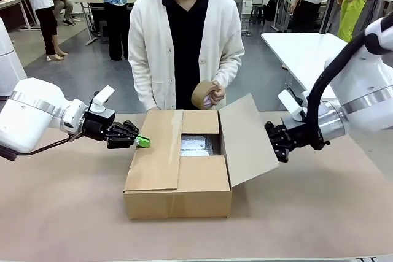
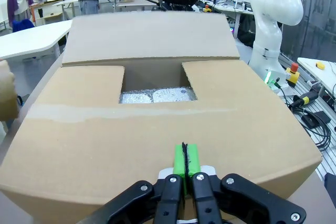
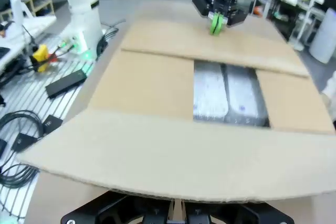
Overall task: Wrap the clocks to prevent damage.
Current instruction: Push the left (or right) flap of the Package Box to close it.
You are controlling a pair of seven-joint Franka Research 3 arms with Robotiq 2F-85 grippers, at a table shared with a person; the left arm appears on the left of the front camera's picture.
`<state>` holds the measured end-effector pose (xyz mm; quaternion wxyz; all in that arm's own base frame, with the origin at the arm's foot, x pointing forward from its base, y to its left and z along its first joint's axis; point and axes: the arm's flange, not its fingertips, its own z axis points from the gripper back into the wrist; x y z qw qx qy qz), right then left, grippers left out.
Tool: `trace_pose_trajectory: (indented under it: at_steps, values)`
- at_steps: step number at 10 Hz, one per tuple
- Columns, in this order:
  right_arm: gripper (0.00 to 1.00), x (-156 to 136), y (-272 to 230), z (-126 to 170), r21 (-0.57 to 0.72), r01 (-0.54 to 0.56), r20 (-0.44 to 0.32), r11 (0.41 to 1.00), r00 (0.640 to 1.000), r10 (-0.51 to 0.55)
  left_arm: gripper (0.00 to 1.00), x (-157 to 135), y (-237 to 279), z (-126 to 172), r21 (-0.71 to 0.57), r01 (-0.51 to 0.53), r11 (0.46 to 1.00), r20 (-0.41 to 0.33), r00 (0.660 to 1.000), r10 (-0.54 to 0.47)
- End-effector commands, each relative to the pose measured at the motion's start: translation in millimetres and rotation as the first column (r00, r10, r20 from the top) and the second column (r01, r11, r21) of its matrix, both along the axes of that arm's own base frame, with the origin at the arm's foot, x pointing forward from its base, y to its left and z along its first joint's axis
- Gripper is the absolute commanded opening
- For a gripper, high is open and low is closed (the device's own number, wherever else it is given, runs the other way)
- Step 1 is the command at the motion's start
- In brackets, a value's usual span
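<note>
Currently our left gripper (image 1: 142, 142) is clenched, green pads (image 2: 186, 160) pressed together, at the outer edge of the folded-down left flap (image 1: 156, 151) of the cardboard box (image 1: 178, 196) on the surface (image 1: 61, 213). Our right gripper (image 1: 277, 142), also clenched, sits against the outside of the raised right flap (image 1: 249, 142). Two silver-wrapped bundles (image 1: 198, 145) lie side by side inside the box. The person's hand (image 1: 216, 95) holds a tape roll (image 1: 201, 94) just behind it.

front: across table (image 1: 61, 213) | wrists: close, opposite sides (box (image 1: 178, 182) shared)
</note>
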<state>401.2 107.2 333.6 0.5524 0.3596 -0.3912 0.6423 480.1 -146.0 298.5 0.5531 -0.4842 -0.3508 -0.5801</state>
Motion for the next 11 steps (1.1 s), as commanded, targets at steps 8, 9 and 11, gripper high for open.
trace_pose_trajectory:
  at_steps: [8, 9, 11]
  values:
    - [0.04, 23, 76, -48, 0.099, 0.04, -0.103, 0.994, 0.994, -0.03, 0.05, 0, -1, -4, 0.003, -0.005, 1.0, -0.003, 1.0, 0.005]
    - [0.04, 23, 73, -52, 0.091, 0.048, -0.117, 0.995, 0.992, -0.037, 0.05, 0, -1, -4, 0.003, -0.005, 1.0, -0.003, 1.0, 0.005]
    - [0.04, 24, 71, -53, 0.084, 0.054, -0.121, 0.995, 0.992, -0.044, 0.05, 0, -1, -4, 0.003, -0.005, 1.0, -0.003, 1.0, 0.005]
